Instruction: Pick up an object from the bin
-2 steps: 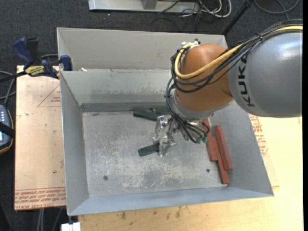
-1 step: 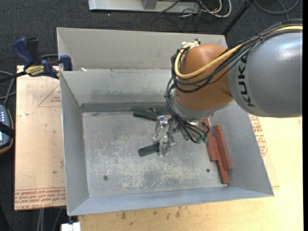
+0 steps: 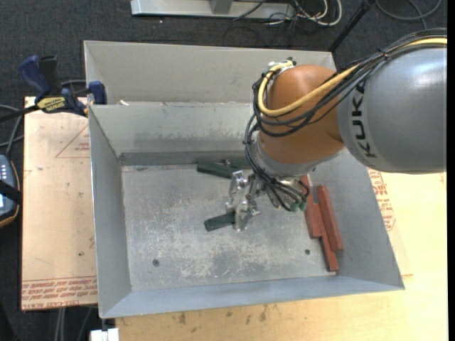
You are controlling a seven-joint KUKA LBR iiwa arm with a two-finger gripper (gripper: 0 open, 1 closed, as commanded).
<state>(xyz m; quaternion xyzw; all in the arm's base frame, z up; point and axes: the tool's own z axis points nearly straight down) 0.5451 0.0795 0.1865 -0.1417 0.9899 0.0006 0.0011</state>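
In the middle of the bin (image 3: 163, 261), the tool (image 3: 242, 215) hangs low, close to the floor. A dark green stick (image 3: 217, 224) lies there. Its right end is at the tip of the tool and may be touching it. The rest of the stick runs out to the left and a little toward the front wall. So its long side goes nearly left to right, and the tool is at one end of it, not over its middle.

I cannot tell how wide the tool is open. I also cannot tell if it has hold of the stick.

A second green piece (image 3: 215, 168) lies by the back wall, up and to the left of the tool. Two red sticks (image 3: 323, 226) lie side by side on the right, apart from the tool.

The green stick is the nearest thing, so I think it is the one to pick. To grab it well, the tool should squeeze across its thin side, from the back and the front. If the tool holds it by the end, the far end may dip or the stick may slip when it goes up.
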